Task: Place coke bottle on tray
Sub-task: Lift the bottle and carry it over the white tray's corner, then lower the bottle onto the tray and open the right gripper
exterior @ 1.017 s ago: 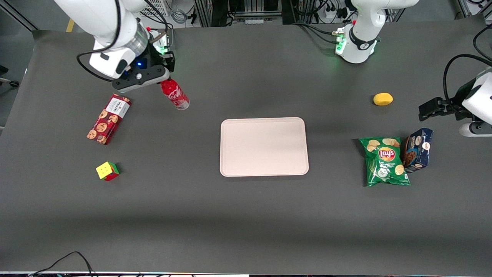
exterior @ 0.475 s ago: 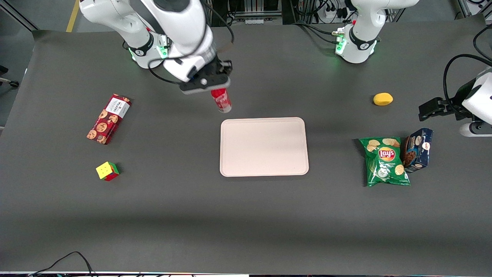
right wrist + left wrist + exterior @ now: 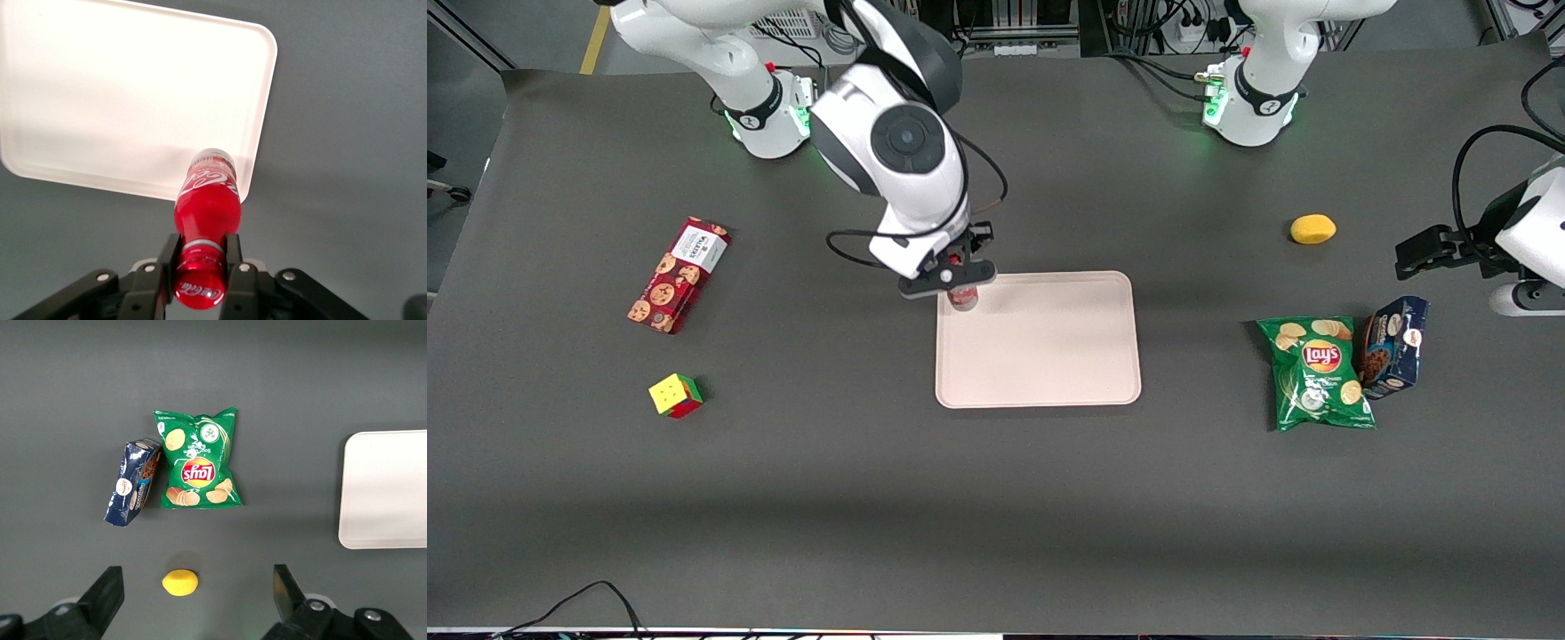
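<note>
My right gripper (image 3: 953, 286) is shut on the neck of the coke bottle (image 3: 207, 200), a slim red bottle with a red cap and white script logo. The bottle hangs base down over the corner of the pale pink tray (image 3: 1049, 356) that is farthest from the front camera and toward the working arm's end. In the front view only the bottle's lower part (image 3: 963, 300) shows under the gripper. In the right wrist view the fingers (image 3: 168, 257) clamp just below the cap, and the tray (image 3: 120, 93) lies under the bottle's clear base. The tray also shows in the left wrist view (image 3: 387, 487).
A red cookie box (image 3: 679, 275) and a colour cube (image 3: 676, 396) lie toward the working arm's end. A yellow lemon (image 3: 1312, 229), a green chips bag (image 3: 1318, 373) and a blue cookie box (image 3: 1393, 347) lie toward the parked arm's end.
The right arm has carried the bottle from near the red cookie box toward the tray and nearer to the front camera. The bottle now hangs over the tray's corner, more upright.
</note>
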Tool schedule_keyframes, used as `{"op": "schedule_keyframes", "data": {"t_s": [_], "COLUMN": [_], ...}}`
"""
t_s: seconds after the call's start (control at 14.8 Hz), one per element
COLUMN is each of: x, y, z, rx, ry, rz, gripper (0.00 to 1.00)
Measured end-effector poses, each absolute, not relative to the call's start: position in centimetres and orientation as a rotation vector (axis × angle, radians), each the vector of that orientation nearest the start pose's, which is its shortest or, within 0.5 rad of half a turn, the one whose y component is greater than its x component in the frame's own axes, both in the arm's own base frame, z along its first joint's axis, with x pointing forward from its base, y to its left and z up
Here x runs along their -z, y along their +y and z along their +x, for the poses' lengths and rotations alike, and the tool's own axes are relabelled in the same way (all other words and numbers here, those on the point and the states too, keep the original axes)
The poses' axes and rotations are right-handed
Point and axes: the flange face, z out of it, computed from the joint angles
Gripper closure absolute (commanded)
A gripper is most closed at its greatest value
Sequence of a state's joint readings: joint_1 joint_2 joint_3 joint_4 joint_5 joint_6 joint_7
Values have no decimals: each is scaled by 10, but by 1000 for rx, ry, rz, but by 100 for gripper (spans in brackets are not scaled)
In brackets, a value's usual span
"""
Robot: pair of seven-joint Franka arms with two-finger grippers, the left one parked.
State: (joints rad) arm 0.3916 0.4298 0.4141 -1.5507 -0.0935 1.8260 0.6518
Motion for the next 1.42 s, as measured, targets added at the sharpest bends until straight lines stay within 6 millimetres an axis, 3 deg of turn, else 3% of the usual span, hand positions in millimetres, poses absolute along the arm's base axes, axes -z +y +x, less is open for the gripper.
{"op": "schedule_keyframes", "data": {"t_s": [0.2, 0.54, 0.75, 1.02, 1.08, 1.15, 1.22, 1.29, 1.42], "x": [-376, -340, -326, -321, -321, -321, -321, -321, -321], "y": [448, 446, 442, 441, 441, 440, 440, 439, 438], "z": [494, 501, 504, 506, 506, 506, 507, 507, 509], "rx": [-253, -293, -322, -332, -332, -332, -332, -332, -332], "ry": [-262, -259, -250, -244, -244, -243, -241, -239, -234], "rz": [-3153, -3165, -3171, -3173, -3173, -3173, -3173, -3173, -3173], "gripper": [100, 100, 100, 100, 84, 44, 15, 0, 0]}}
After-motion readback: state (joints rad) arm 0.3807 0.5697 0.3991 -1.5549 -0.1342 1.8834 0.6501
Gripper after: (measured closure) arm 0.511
